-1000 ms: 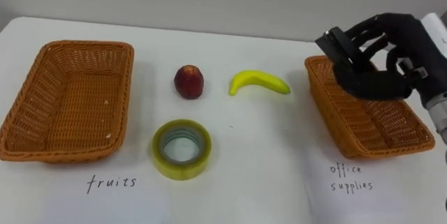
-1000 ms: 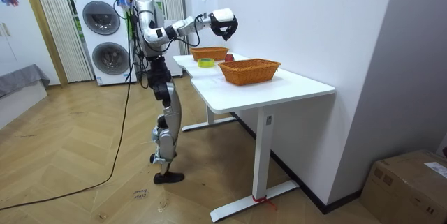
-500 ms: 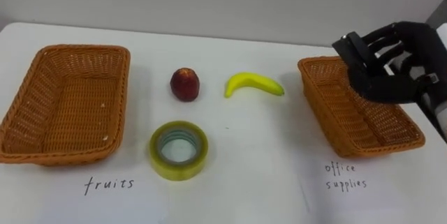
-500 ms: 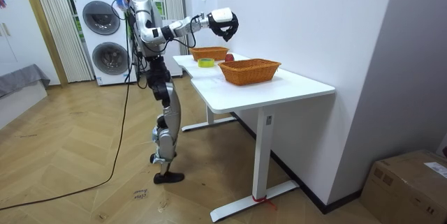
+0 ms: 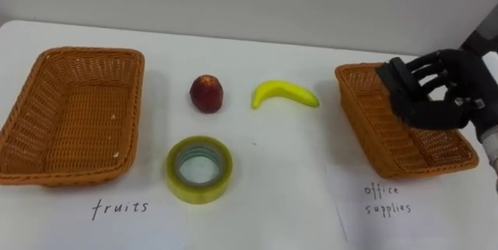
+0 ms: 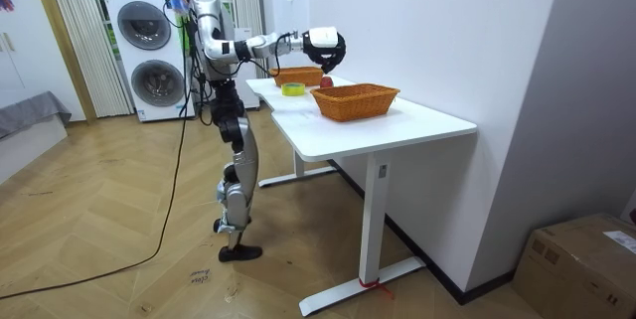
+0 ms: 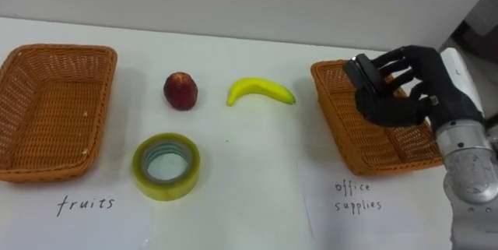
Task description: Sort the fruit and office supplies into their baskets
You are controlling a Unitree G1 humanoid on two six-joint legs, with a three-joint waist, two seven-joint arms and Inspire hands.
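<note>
Compared with a second ago, the right hand (image 5: 445, 103) has been lowered from above the right basket's (image 5: 366, 137) far rim to just over its inside. In the room view the arm is held more level over the worktop (image 6: 397, 125). The fingers are curled round a black block (image 5: 397, 86), which is held over the basket's far end and has not been set down. The block is tilted: its long axis slants from an upper end towards the basket's far left corner down into the palm. On the worktop between the baskets lie a red fruit (image 5: 206, 93), a banana (image 5: 285, 93) with its length running left to right, and a tape roll (image 5: 199, 167) lying flat. The left basket (image 5: 31, 137) holds nothing.
</note>
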